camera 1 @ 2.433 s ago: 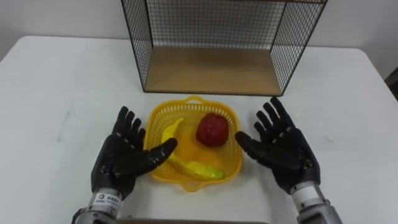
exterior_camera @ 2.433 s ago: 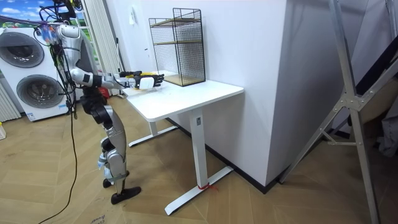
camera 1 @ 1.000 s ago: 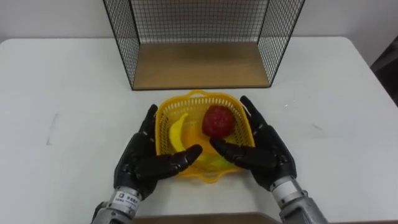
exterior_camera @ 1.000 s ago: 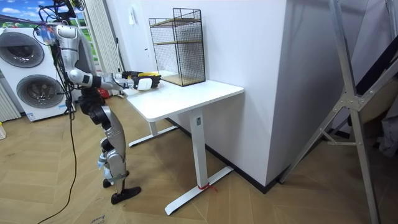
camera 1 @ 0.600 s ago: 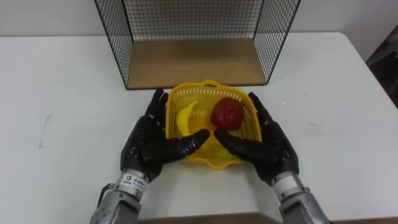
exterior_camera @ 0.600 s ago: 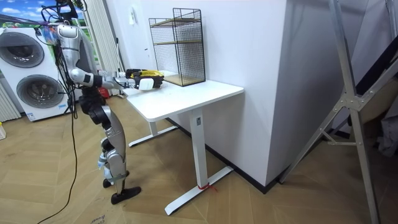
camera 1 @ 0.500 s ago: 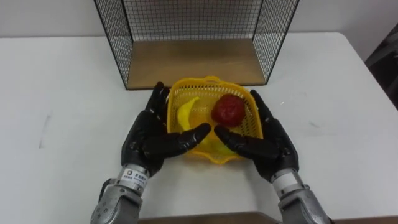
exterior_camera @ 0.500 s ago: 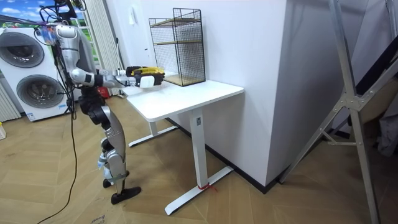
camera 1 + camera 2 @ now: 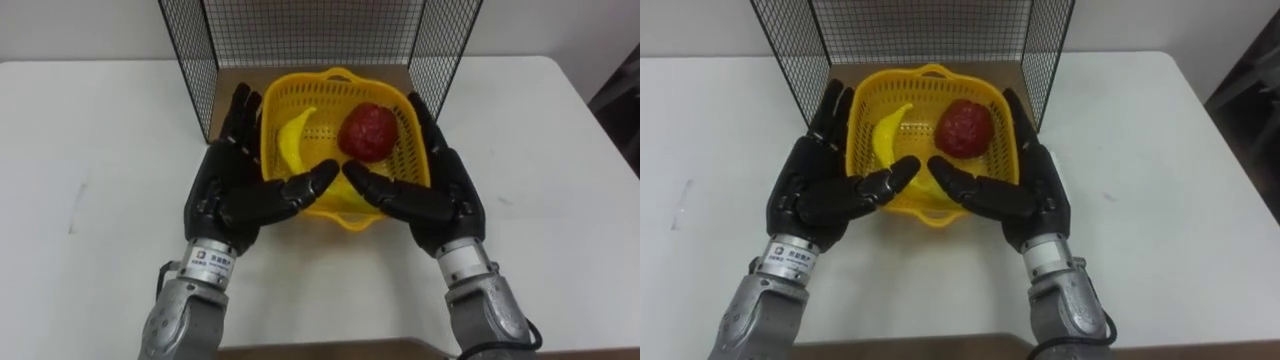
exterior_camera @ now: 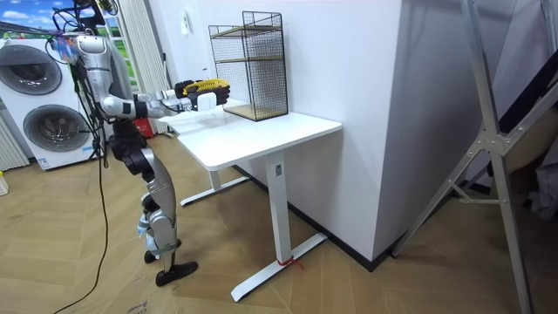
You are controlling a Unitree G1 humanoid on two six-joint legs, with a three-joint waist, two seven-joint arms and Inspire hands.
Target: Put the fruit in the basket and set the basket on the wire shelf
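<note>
table (image 10: 261, 139): white top on a white leg and flat foot, one edge against the wall
table top (image 9: 560, 150): bare white, with a faint grey smear (image 9: 76, 205) near its left edge
wall (image 10: 349, 87): white, behind the table and past it to the room view's right
wall plate (image 10: 187, 24): small, white, above the table's far end
washers (image 10: 52, 131): two white front-loaders, well left of the table in the room view
curtain (image 10: 139, 44): pale, hanging between the washers and the table
floor (image 10: 349, 279): wood herringbone, under the table
metal frame (image 10: 488, 131): grey slanted struts, well right of the table, dark cloth (image 10: 532, 78) behind it
</note>
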